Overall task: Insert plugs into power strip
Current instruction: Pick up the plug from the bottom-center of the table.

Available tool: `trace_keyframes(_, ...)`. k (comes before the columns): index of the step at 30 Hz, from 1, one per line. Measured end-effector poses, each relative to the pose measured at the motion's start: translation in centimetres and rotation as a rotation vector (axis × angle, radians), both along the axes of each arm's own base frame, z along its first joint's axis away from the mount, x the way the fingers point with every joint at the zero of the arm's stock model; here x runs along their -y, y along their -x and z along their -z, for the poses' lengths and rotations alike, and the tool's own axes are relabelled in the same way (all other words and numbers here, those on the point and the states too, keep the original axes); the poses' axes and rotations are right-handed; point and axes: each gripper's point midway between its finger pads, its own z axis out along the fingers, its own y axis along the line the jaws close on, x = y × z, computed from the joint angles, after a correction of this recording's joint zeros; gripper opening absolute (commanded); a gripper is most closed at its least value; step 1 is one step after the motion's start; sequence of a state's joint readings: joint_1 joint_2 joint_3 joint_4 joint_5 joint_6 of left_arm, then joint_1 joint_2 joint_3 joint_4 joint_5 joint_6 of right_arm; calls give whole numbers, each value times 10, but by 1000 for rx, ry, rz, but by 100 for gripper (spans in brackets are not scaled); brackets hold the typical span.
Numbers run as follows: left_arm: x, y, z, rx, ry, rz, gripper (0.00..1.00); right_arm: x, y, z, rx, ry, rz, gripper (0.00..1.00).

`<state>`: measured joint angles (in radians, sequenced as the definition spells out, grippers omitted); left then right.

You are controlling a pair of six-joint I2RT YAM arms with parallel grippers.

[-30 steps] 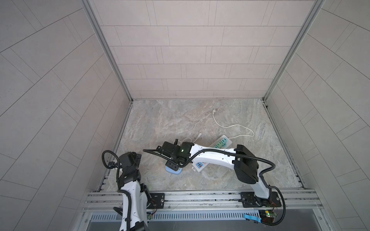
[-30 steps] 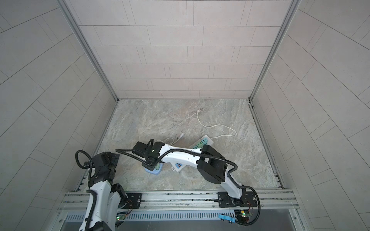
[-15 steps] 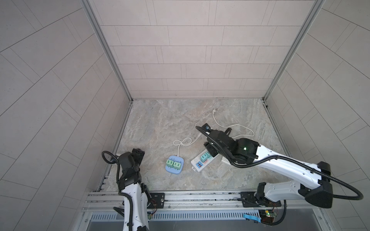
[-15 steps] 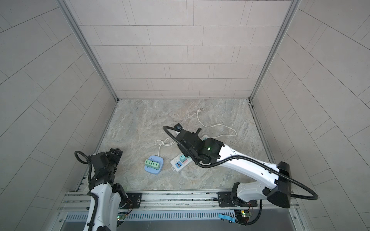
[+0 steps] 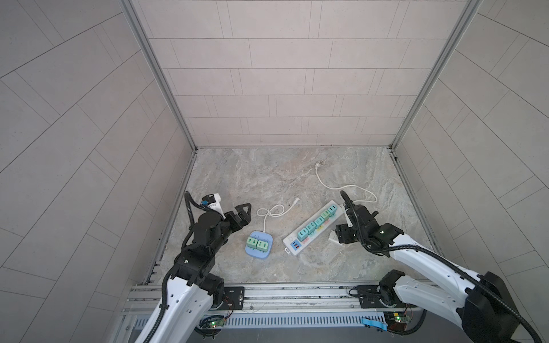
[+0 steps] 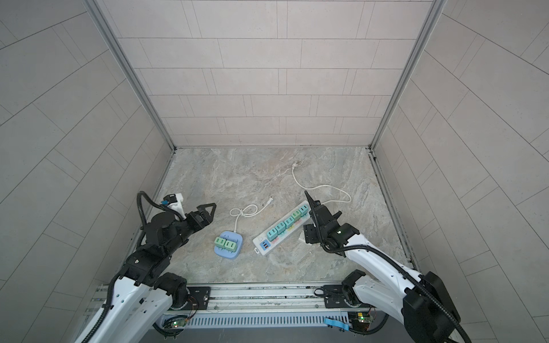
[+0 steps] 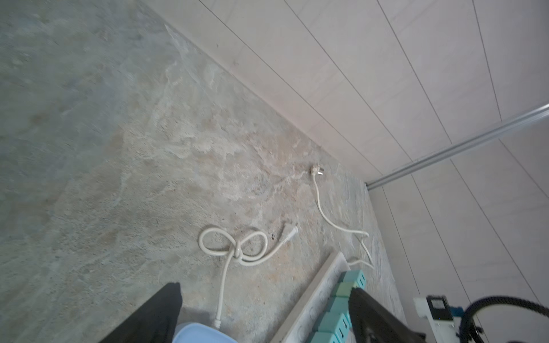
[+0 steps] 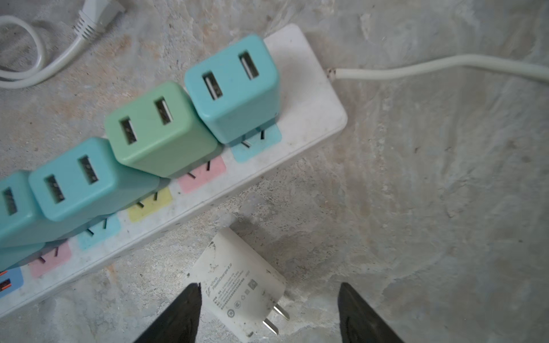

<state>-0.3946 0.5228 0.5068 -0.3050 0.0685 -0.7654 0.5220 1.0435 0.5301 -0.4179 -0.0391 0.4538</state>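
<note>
**Strip** (image 5: 312,231): long, white, lying at a slant on the floor (image 5: 267,178), just beside the right arm.

**Plugs** (image 8: 154,127): teal and mint blocks seated in one row along the strip, shoulder to shoulder. There are five or six of them; the count is unsure from the top views. Two more mint ones (image 5: 257,244) sit on the blue strip (image 5: 258,253), near the left arm.

**Charger** (image 8: 237,285): flat, white, loose on the floor just beside the strip's long edge. It lies label up, with its two prongs level with the floor and pointing away from the strip. It is the only plug not yet seated.

**Right gripper** (image 8: 269,297): jaws spread and empty, poised over the charger with a finger on either side. One fingertip overlaps its edge in the wrist view, and a clear gap shows at the other.

**Left gripper** (image 7: 264,300): jaws wide, grasping nothing, hanging near the blue strip.

**Cords** (image 5: 270,212): white, one knotted, both clear of the work.

**Step in hand**: by my judgement, picking up the charger (probably the last insertion).

**Next move calls for**: closing on the charger's flat faces and lifting it. The wrist must then turn until the prongs point down and line up with a bare socket. The coloured lower row shows free slots, but the seated plugs crowd them, so clearance looks tight.
</note>
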Motion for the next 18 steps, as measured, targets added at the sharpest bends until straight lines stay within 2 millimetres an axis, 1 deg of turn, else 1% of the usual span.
trace_keyframes(3, 28, 5, 9, -36, -51, 92, 93, -11, -5, 11, -35, -36, -12, 75)
trace_keyframes(6, 52, 9, 14, -59, -106, 163, 93, -23, -6, 24, -79, -70, -37, 75)
trace_keyframes(9, 70, 9, 16, -68, -157, 211, 93, -31, -2, 32, -122, -92, -63, 74)
trace_keyframes(11, 77, 7, 17, -68, -177, 225, 93, -35, 1, 33, -135, -103, -78, 73)
trace_keyframes(14, 83, 5, 21, -72, -200, 233, 93, -45, 9, 33, -149, -113, -117, 69)
trace_keyframes(16, 85, 5, 21, -71, -208, 236, 93, -52, 18, 36, -165, -98, -150, 68)
trace_keyframes(18, 87, 4, 19, -63, -211, 238, 93, -60, 32, 40, -189, -67, -195, 68)
